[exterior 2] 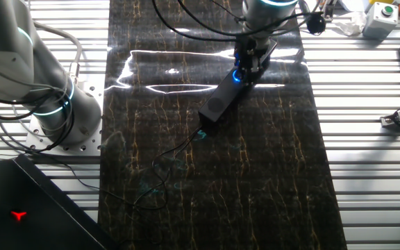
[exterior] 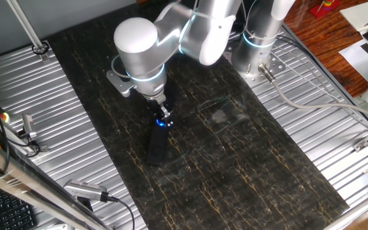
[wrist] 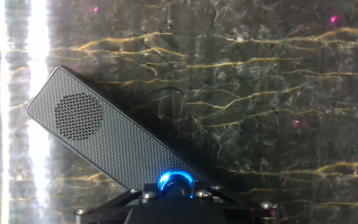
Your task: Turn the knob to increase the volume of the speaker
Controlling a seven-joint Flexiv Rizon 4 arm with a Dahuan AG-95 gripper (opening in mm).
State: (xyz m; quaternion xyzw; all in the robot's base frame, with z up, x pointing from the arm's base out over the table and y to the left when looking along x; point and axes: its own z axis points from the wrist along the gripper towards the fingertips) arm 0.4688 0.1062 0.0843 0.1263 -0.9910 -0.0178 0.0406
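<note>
We note, starting at the left of one fixed view, ribbed metal plates flanking the dark gold-veined marble-look worktop [exterior: 254, 160], with a loose grey cable [exterior: 98, 195] lying near the worktop's near-left corner. Toward the middle of the worktop lies the slim black mesh-faced bar speaker [exterior: 157, 145], flat on the surface and well clear of all edges. Around its middle sits the small round black knob ringed in blue light [exterior: 163, 122].

The black two-finger gripper [exterior: 164, 118] points straight down onto that knob. In the hand view the glowing knob [wrist: 176, 185] sits right at the gripper hardware at the bottom edge, with the speaker body [wrist: 98, 134] running away diagonally. The fingers stand partly open, but we cannot tell whether they actually touch the knob. In the other fixed view a thin black cord [exterior 2: 165, 163] trails from one end of the speaker.
</note>
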